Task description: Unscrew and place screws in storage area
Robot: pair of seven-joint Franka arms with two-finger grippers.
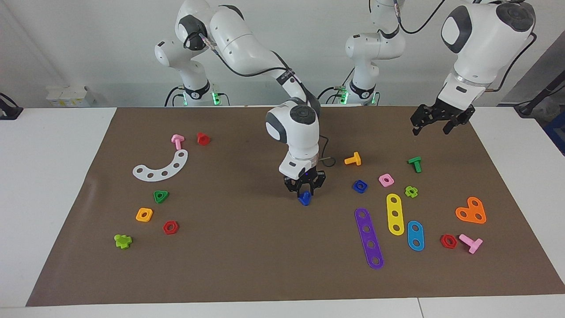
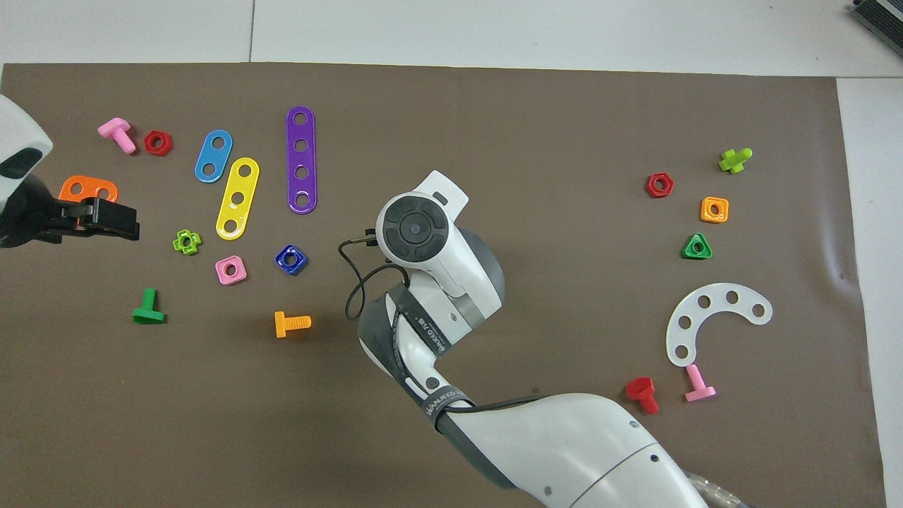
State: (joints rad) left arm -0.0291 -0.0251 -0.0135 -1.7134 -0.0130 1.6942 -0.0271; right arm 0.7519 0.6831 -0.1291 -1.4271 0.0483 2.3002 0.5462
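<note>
The right tool [image 1: 304, 191] points straight down over the middle of the brown paper mat [image 1: 247, 247], its fingers half open and still closing around the dark-blue bolt [image 1: 304, 199], which is at their tips, at or close to the mat; whether it touches the paper cannot be told. In the overhead view the arm's wrist hides both tool and bolt.

The matching blue nut [image 1: 360, 186] lies flat on the mat toward the left arm's end, just beside a pink square nut [image 1: 386, 179] and a little farther from the robots than the orange bolt [image 1: 353, 159]. Around it sits one loose group: a purple strip [image 1: 369, 238], a yellow strip [image 1: 395, 214], a light-blue strip [image 1: 415, 235], a green bolt [image 1: 415, 164] and an orange heart-shaped plate [image 1: 471, 210].

The other group lies toward the right arm's end of the table: a white curved strip [image 1: 161, 167], a green triangular nut [image 1: 161, 196], an orange square nut [image 1: 144, 214] and a red hex nut [image 1: 170, 227].

The left tool [image 1: 430, 127] waits in the air over the mat's edge at its own end, above the orange plate in the overhead view, its fingers apart and holding nothing.
</note>
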